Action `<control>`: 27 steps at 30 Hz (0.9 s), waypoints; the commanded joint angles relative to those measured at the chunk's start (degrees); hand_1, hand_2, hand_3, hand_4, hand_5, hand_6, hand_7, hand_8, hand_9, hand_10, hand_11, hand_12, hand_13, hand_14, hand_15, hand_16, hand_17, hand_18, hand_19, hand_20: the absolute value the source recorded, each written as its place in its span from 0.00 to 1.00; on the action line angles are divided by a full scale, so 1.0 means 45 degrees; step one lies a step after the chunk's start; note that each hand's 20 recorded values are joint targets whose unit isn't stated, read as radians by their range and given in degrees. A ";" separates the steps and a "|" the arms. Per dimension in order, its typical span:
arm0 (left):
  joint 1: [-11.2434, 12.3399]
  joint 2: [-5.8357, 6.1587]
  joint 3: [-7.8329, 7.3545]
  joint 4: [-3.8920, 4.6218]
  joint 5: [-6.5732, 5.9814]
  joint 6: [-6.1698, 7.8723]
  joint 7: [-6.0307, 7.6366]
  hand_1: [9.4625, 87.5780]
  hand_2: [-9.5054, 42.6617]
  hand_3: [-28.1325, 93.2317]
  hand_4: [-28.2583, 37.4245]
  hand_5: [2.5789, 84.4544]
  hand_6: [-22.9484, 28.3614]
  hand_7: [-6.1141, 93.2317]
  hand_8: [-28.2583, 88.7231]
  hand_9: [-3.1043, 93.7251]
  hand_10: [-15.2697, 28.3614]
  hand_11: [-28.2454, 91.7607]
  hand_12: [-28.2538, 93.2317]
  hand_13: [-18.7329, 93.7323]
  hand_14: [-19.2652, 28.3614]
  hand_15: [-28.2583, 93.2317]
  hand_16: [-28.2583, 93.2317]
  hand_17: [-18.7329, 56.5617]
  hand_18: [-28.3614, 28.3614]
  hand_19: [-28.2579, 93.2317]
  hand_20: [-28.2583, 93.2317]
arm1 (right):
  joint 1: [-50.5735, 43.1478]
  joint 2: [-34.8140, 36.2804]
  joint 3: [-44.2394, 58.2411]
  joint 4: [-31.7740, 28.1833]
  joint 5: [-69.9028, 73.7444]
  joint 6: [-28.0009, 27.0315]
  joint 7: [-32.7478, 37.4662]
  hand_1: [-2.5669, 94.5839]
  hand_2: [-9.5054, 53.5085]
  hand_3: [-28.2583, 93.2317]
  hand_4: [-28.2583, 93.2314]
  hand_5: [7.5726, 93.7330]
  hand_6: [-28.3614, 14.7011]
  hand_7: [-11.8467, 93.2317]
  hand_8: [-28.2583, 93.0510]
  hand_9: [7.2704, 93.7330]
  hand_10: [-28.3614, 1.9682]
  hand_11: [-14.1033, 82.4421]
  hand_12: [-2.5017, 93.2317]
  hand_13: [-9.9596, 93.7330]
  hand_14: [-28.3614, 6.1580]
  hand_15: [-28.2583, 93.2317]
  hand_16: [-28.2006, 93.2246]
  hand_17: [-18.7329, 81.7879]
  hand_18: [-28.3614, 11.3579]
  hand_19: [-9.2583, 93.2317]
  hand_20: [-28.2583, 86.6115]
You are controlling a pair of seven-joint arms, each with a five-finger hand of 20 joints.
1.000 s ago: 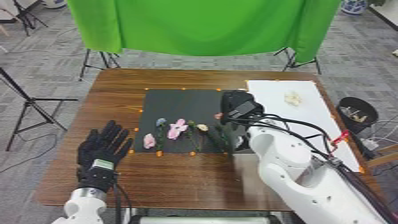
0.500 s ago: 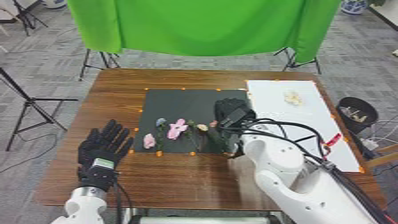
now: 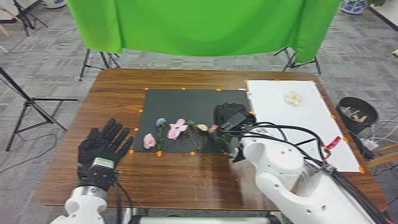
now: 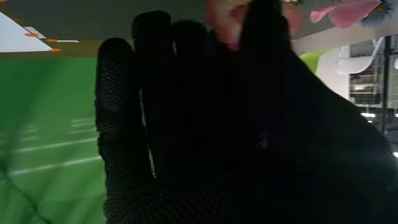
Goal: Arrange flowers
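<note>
Four flowers lie side by side on the black mat [image 3: 182, 102] in front of me: a pale pink one [image 3: 149, 141], a small blue one [image 3: 161, 121], a brighter pink one [image 3: 178, 128] and a cream one [image 3: 202, 127]. I have my right hand [image 3: 233, 115] over the right part of that mat, closed in a pinch on a reddish-pink flower [image 4: 225, 20], thumb on one side of the bloom and the other fingers stretched nearly straight. From the head view, that bloom sits just beside the cream one, at the row's right end. My left hand [image 3: 105, 150] is open and empty, palm over the brown table [image 3: 115, 100], fingers spread, to the left of the mat. A pale flower [image 3: 292, 98] is on the white board [image 3: 271, 112] to the right, well apart from the row. Beyond the table hangs a green cloth [image 3: 204, 25], and a black bin [image 3: 358, 110] stands off its right side.
</note>
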 commanded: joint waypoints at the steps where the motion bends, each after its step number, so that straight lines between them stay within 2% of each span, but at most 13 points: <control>1: 0.0063 -0.0042 -0.0034 -0.0062 -0.0078 0.0367 -0.0028 0.25 0.53 0.84 0.00 0.49 0.63 0.28 0.15 0.38 0.71 0.49 0.32 0.39 0.75 0.61 0.15 0.16 0.76 0.56 0.31 | -0.0183 -0.0048 0.0327 -0.0311 0.0162 -0.0592 -0.0247 0.53 0.00 0.90 0.00 0.63 0.65 0.28 0.12 0.69 0.56 0.28 0.19 0.71 0.54 0.43 0.43 0.44 0.24 0.73 0.47; 4: 0.0066 -0.0044 -0.0033 -0.0080 -0.0091 0.0407 0.0009 0.25 0.52 0.84 0.00 0.48 0.63 0.28 0.15 0.37 0.71 0.49 0.32 0.38 0.74 0.60 0.15 0.15 0.75 0.55 0.31 | -0.0197 -0.0061 0.0373 -0.0354 0.0246 -0.0686 -0.0269 0.51 0.00 0.90 0.00 0.61 0.64 0.27 0.12 0.66 0.55 0.27 0.18 0.70 0.52 0.43 0.42 0.44 0.24 0.72 0.47; 8: 0.0084 -0.0065 -0.0026 -0.0067 -0.0078 0.0306 0.0041 0.25 0.52 0.84 0.00 0.48 0.63 0.28 0.15 0.37 0.71 0.49 0.32 0.37 0.74 0.60 0.15 0.15 0.75 0.55 0.31 | -0.0224 0.0029 0.0622 -0.0431 0.0299 -0.0743 -0.0214 0.50 0.00 0.90 0.00 0.59 0.63 0.26 0.13 0.64 0.53 0.26 0.18 0.69 0.52 0.43 0.41 0.44 0.23 0.72 0.47; 14: 0.0023 -0.0056 0.0062 -0.0026 -0.0069 0.0078 0.0057 0.25 0.52 0.84 0.00 0.48 0.63 0.28 0.15 0.37 0.70 0.49 0.32 0.37 0.74 0.60 0.16 0.15 0.75 0.55 0.31 | -0.0231 0.0819 0.2008 0.0114 0.0754 0.0951 0.1407 0.44 0.00 0.89 0.00 0.53 0.60 0.25 0.13 0.58 0.45 0.25 0.18 0.65 0.47 0.44 0.40 0.44 0.22 0.73 0.46; 17: -0.0034 -0.0017 0.0119 -0.0017 -0.0061 0.0046 0.0099 0.25 0.52 0.84 0.00 0.48 0.63 0.28 0.15 0.37 0.71 0.49 0.32 0.38 0.74 0.61 0.16 0.15 0.75 0.55 0.31 | 0.0103 0.1456 0.2604 0.1048 0.0816 0.1793 0.2058 0.42 0.00 0.90 0.00 0.49 0.58 0.24 0.14 0.50 0.41 0.23 0.17 0.60 0.42 0.44 0.39 0.43 0.22 0.73 0.45; 21: -0.0063 0.0054 0.0115 -0.0018 -0.0073 0.0044 0.0170 0.25 0.52 0.84 0.00 0.48 0.63 0.28 0.15 0.37 0.71 0.49 0.32 0.38 0.75 0.61 0.16 0.15 0.75 0.55 0.31 | 0.1059 0.2107 0.2705 0.2875 0.1237 0.2978 0.2411 0.41 0.00 0.90 0.00 0.44 0.55 0.24 0.14 0.42 0.42 0.21 0.16 0.53 0.40 0.41 0.37 0.41 0.23 0.70 0.43; 24: -0.0058 0.0075 0.0157 -0.0021 -0.0107 0.0049 0.0223 0.25 0.52 0.84 0.00 0.48 0.63 0.28 0.15 0.37 0.70 0.49 0.32 0.38 0.75 0.61 0.16 0.15 0.75 0.55 0.31 | 0.1822 0.2287 0.2663 0.3990 0.2051 0.2673 0.2401 0.42 0.00 0.91 0.00 0.42 0.56 0.24 0.14 0.40 0.45 0.21 0.15 0.50 0.40 0.38 0.36 0.40 0.26 0.65 0.41; 27: -0.0054 0.0090 0.0221 -0.0037 -0.0127 0.0035 0.0262 0.25 0.52 0.84 0.00 0.48 0.63 0.28 0.15 0.38 0.70 0.49 0.32 0.38 0.75 0.61 0.16 0.15 0.75 0.55 0.31 | 0.2659 0.2368 0.2191 0.4986 0.2628 0.2353 0.2113 0.43 0.00 0.91 0.00 0.40 0.58 0.25 0.13 0.37 0.55 0.22 0.14 0.47 0.43 0.35 0.36 0.39 0.25 0.63 0.40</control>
